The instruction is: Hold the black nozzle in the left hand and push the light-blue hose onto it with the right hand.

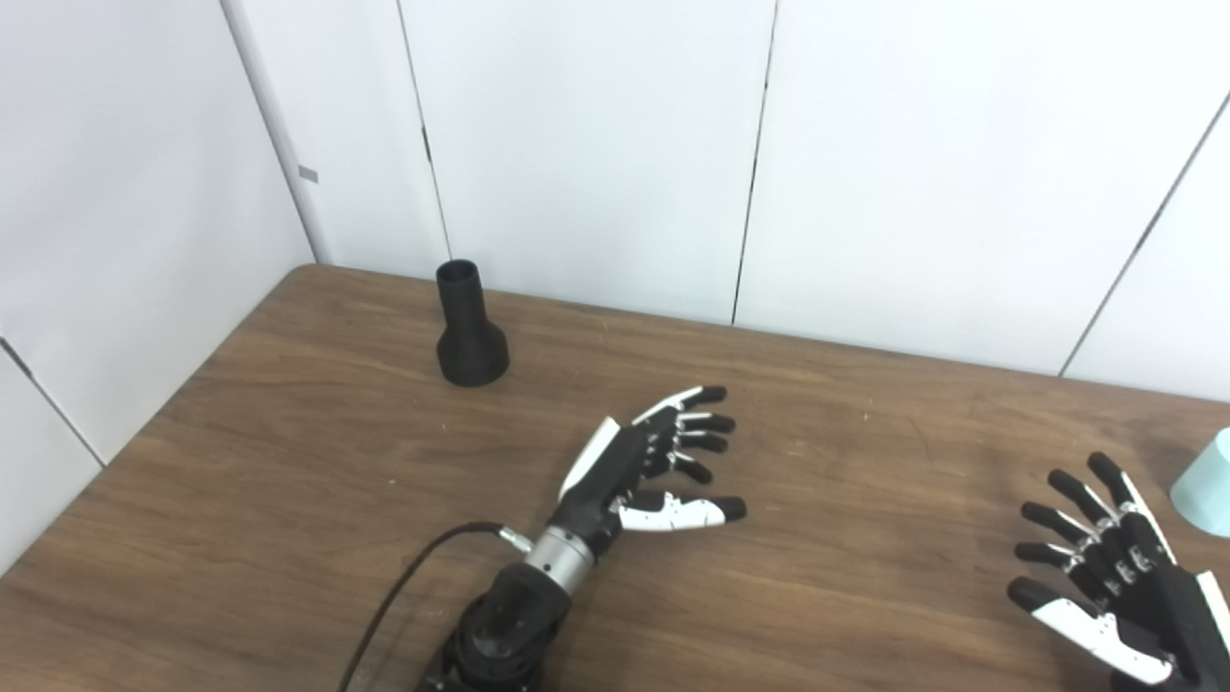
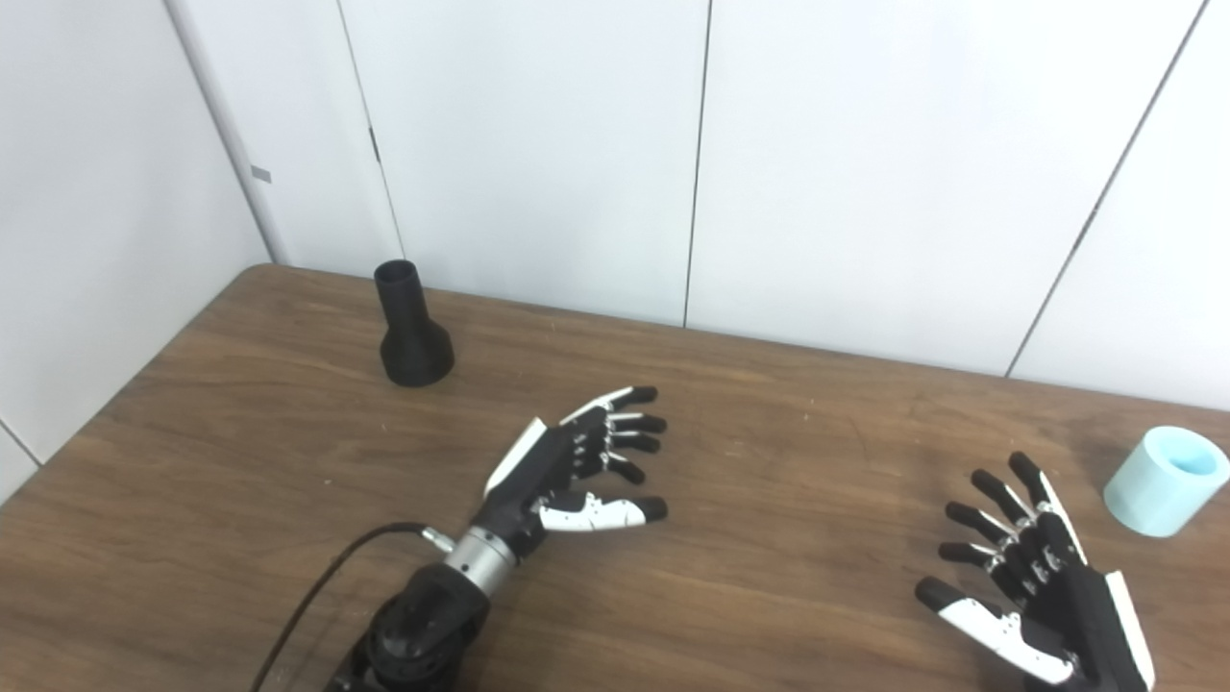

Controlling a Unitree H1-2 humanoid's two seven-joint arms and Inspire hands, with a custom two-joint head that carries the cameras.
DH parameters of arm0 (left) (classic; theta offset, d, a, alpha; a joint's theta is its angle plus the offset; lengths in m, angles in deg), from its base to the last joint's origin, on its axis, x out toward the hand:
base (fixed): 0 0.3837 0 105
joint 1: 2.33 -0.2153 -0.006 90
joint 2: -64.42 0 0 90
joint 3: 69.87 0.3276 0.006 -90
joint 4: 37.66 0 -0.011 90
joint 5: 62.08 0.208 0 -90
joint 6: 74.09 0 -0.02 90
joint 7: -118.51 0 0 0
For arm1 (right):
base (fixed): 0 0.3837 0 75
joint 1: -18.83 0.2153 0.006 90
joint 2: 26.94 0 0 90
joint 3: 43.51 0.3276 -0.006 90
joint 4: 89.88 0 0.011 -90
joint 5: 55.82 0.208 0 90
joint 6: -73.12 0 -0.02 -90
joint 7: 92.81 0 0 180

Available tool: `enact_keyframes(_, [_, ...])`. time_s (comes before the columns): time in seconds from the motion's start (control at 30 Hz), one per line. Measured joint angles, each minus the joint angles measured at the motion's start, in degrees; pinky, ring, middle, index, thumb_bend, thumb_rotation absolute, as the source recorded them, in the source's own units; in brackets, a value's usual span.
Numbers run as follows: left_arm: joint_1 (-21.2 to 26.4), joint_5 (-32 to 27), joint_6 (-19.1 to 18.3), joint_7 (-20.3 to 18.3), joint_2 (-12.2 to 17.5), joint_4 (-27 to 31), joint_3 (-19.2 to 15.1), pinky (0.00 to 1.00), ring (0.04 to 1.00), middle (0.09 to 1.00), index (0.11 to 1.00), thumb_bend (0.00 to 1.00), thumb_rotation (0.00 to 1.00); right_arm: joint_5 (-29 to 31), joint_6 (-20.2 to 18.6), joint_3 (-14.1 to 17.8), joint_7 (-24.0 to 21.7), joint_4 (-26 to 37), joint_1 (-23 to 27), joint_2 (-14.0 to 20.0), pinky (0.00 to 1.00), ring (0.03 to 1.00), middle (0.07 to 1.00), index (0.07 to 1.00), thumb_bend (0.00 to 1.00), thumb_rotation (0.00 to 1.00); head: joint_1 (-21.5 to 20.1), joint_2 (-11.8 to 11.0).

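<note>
The black nozzle (image 1: 470,329) stands upright on its wide base near the table's far left corner. A short light-blue hose piece (image 2: 1165,480) stands on end at the far right of the table. My left hand (image 1: 646,465) hovers over the table's middle, fingers spread and empty, well to the right of the nozzle and nearer me. Low at the right, my right hand (image 2: 1033,581) is open too, fingers fanned, a little short and left of the hose. Neither hand touches anything.
The brown wooden table (image 1: 288,500) meets white wall panels (image 1: 596,144) at its far edge and along the left. A black cable (image 1: 404,586) loops off the left wrist over the tabletop.
</note>
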Motion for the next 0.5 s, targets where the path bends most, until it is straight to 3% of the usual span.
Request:
enact_keyframes(0.2, [4.1,2.8,-2.2,0.0,6.4,5.5,-2.9,0.54,0.627,0.654,0.708,0.62,0.06,-0.1,0.1,0.2,0.0,-0.6,0.2,0.0,0.64,0.78,0.878,0.953,0.69,0.18,0.4,-0.2])
enact_keyframes(0.33, [6.5,5.2,-4.5,-0.1,10.2,8.3,-3.9,0.67,0.688,0.701,0.719,0.65,0.09,-0.1,0.4,0.2,0.0,-0.9,0.5,0.0,0.64,0.777,0.875,0.949,0.69,0.18,0.4,-0.4])
enact_keyframes(0.5, [7.6,8.0,-7.3,-0.2,13.7,10.7,-5.5,0.68,0.732,0.737,0.737,0.66,0.11,-0.1,1.2,0.3,0.0,-1.3,0.5,0.4,0.65,0.774,0.874,0.948,0.7,0.19,0.4,-0.5])
